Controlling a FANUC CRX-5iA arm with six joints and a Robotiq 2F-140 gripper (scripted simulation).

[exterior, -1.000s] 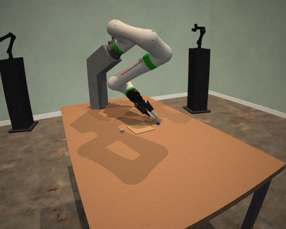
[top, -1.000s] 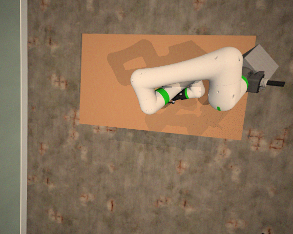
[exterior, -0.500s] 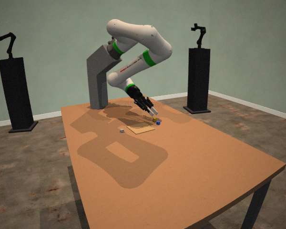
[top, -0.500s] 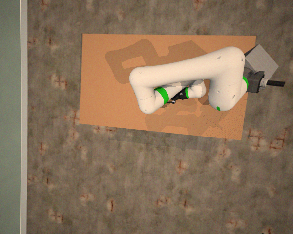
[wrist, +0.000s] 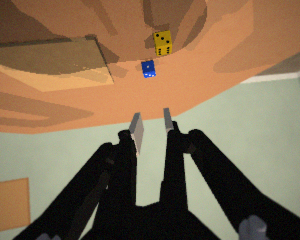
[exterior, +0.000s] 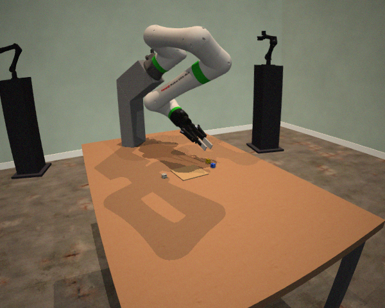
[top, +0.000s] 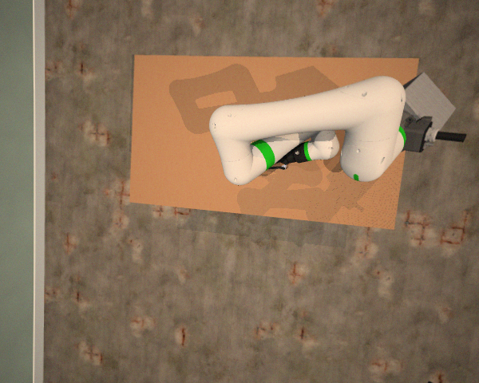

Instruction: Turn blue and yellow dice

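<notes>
The yellow die [exterior: 208,161] [wrist: 162,42] sits near the blue die [exterior: 213,165] [wrist: 148,69].

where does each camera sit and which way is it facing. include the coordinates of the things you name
Top: high overhead, facing down at the table [top: 169,164]; the arm [top: 306,111] hides much of it.
Exterior: beyond the table's far end from the base, facing back toward it; whole arm [exterior: 172,89] and end effector [exterior: 206,145].
Wrist: on the arm's end, looking along the end effector's fingers.
Exterior and wrist share the yellow die [exterior: 208,161] [wrist: 162,39], blue die [exterior: 213,165] [wrist: 148,69] and mat [exterior: 189,174] [wrist: 90,70].
</notes>
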